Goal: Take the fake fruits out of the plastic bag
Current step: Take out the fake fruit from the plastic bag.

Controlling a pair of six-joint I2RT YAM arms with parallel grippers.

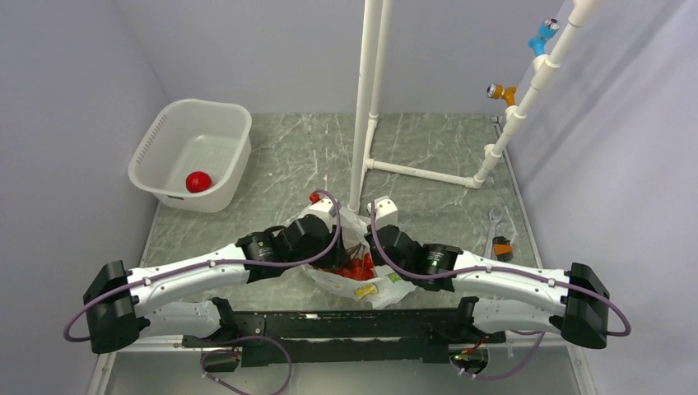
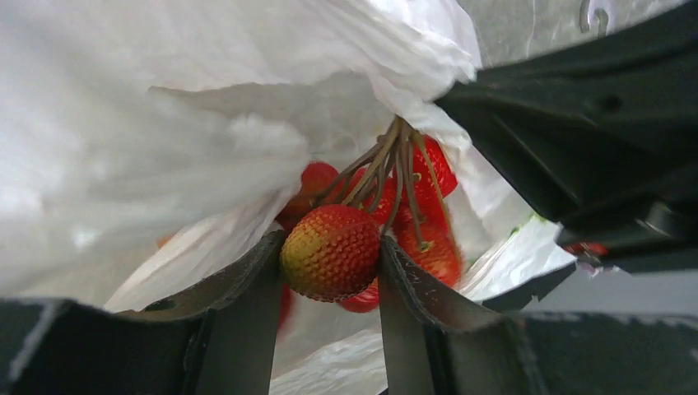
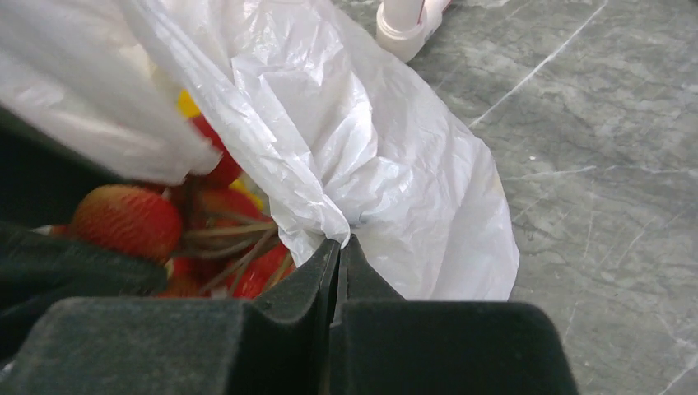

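The left gripper (image 2: pixel 331 248), clamped on the berry cluster (image 2: pixel 432 169) between its fingers (image 2: pixel 247 313), should lift slowly (stems (image 2: pixel 387 164) snag) while the right gripper (image 3: pixel 339 247), closed tight, pins the bag (image 3: pixel 395 164)

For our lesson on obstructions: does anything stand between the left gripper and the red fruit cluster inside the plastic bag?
Nothing visible does. The left gripper has its fingers pressed on both sides of one ball of the red fruit cluster. The plastic bag lies open around the fruit, and the right gripper pinches its edge.

Left end effector (image 2: pixel 331 245) tight on one bumpy ball of the red-ball cluster (image 2: pixel 416 202), amid the plastic bag (image 2: pixel 165 123).
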